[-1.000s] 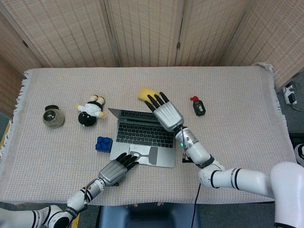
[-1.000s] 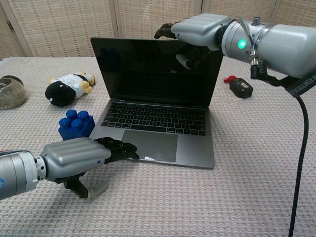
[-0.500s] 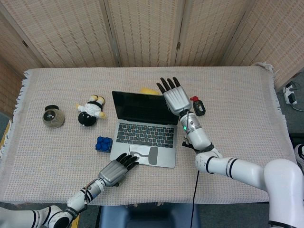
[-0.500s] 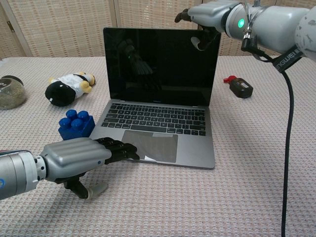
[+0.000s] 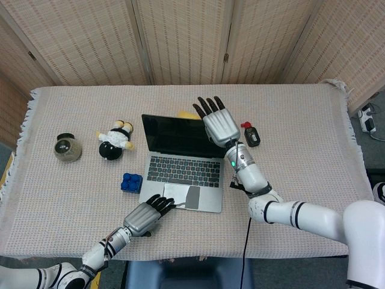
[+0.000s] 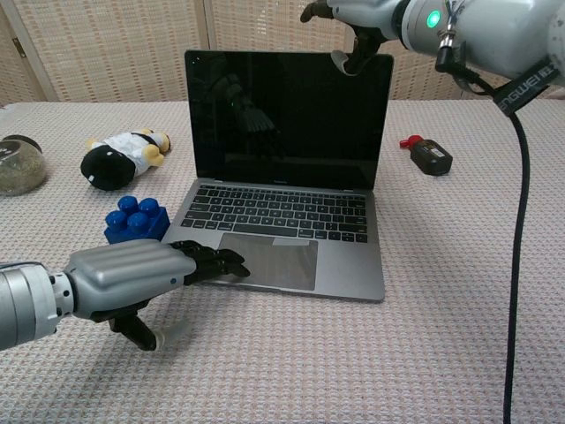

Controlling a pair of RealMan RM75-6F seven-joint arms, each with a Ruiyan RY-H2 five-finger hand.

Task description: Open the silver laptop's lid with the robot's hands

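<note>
Two hands are on scene with one silver laptop [image 5: 180,165], which sits at the centre of the frame on the cloth-covered worktop [image 5: 301,168]. Its lid [image 6: 289,119] stands raised, close to upright in the chest view, showing a dark, unlit screen with faint reflections. The base lies flat, exposing a black keyboard [image 6: 278,212] and a grey trackpad [image 6: 274,261].

The left hand [image 6: 137,278], lower left of the frame, lies palm down with its dark fingertips [image 6: 221,262] over the near left part of the trackpad. Fingers extended and slightly apart; nothing is held.

The right hand [image 5: 218,123] is above the lid's upper right corner, fingers straight and spread, holding nothing. In the chest view it sits at the top edge of the frame, just over the lid's top edge; whether it touches the lid cannot be told.

Other items on the worktop:
- a blue block [image 5: 131,182], just beside the laptop's left edge;
- a black-and-white plush toy [image 5: 115,141], lying on its side left of the lid;
- a round glass jar [image 5: 67,148], far left;
- a small black object with a red end [image 5: 251,136], right of the lid;
- a yellow object [image 5: 185,114], mostly hidden behind the lid.
</note>
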